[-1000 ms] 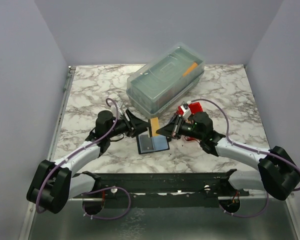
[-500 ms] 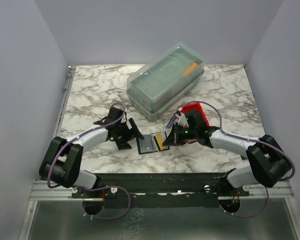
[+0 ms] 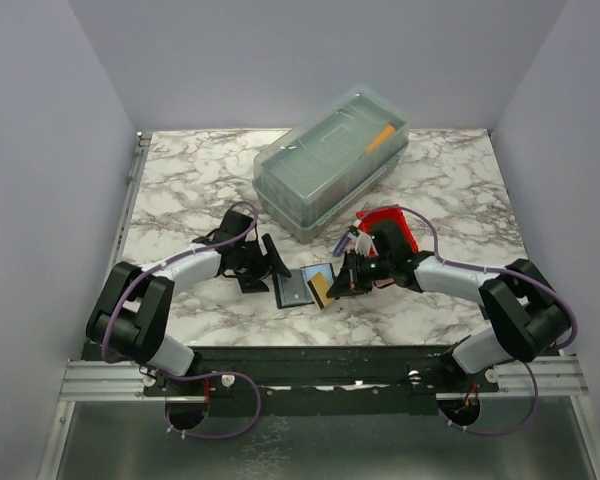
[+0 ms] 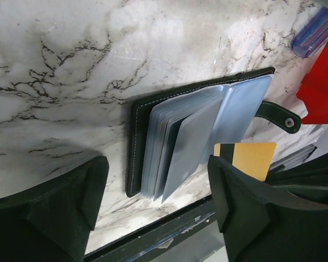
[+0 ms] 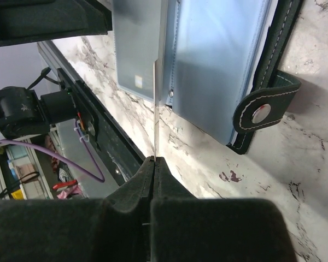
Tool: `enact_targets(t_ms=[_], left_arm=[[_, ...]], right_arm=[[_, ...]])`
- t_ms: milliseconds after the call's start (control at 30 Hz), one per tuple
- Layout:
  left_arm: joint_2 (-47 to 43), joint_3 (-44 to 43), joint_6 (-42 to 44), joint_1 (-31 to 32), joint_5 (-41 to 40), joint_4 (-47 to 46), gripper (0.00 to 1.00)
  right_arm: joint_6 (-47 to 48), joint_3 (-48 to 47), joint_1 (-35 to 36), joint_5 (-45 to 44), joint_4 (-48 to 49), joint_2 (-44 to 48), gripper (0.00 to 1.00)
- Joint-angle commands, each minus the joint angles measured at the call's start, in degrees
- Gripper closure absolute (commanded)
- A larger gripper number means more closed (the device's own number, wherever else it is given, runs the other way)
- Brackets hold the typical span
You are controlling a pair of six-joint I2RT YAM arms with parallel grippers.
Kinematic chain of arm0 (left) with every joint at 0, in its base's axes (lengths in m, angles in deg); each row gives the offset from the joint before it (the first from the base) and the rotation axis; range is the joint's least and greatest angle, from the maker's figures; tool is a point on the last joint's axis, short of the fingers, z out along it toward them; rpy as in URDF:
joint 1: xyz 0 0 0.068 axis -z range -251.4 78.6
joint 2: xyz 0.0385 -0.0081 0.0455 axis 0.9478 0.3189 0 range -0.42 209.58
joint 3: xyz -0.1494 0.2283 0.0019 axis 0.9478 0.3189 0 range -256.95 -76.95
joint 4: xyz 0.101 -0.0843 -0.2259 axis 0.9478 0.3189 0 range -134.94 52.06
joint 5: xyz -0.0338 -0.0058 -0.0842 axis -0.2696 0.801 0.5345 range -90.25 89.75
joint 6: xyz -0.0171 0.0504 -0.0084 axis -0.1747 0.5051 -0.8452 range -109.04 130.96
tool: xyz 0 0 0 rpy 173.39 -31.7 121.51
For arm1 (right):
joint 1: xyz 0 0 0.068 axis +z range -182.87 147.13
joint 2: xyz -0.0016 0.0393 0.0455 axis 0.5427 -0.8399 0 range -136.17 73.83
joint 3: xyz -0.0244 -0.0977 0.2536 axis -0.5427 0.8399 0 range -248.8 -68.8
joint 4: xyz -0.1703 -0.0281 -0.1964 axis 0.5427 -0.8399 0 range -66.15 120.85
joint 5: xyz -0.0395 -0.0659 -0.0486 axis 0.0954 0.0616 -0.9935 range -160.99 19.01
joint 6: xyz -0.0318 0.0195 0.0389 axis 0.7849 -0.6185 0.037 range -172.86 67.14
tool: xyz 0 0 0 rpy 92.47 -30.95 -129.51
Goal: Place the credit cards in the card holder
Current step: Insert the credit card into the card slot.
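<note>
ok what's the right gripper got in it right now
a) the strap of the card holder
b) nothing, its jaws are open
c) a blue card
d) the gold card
D: the right gripper is shut on the gold card, which shows as a thin edge between its fingertips in the right wrist view, next to the open card holder.

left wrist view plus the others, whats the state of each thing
card holder, open flat on the table, sleeves fanned
right claw, shut on gold card
gold card, held edge-on beside the holder, not yet in a sleeve
left claw, open, empty
clear box, lid on
</note>
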Motion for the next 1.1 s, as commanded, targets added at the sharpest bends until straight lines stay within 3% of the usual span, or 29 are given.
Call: enact_targets(t_ms=[0, 133, 300, 733, 1067], left_arm=[[5.4, 2.2, 4.0, 0.7, -7.9, 0.4, 0.26], [7.0, 2.6, 3.3, 0.9, -9.6, 0.2, 0.42], [8.2, 2.9, 3.1, 1.0, -11.2, -0.1, 0.50], [8.5, 4.5, 2.8, 1.0, -13.4, -0.1, 0.63], [8.2, 4.6, 2.8, 1.0, -13.1, -0.1, 0.63]], right_arm=[[1.1, 0.6, -0.9, 2.4, 2.1, 0.0, 1.00], [1.0, 0.4, -1.2, 3.5, 2.8, 0.3, 1.00], [1.3, 0.2, -1.2, 5.6, 4.3, -1.0, 1.00], [1.4, 0.6, -1.9, 6.0, 5.1, -4.0, 1.00], [1.0, 0.9, -2.1, 6.4, 5.2, -4.7, 1.00]])
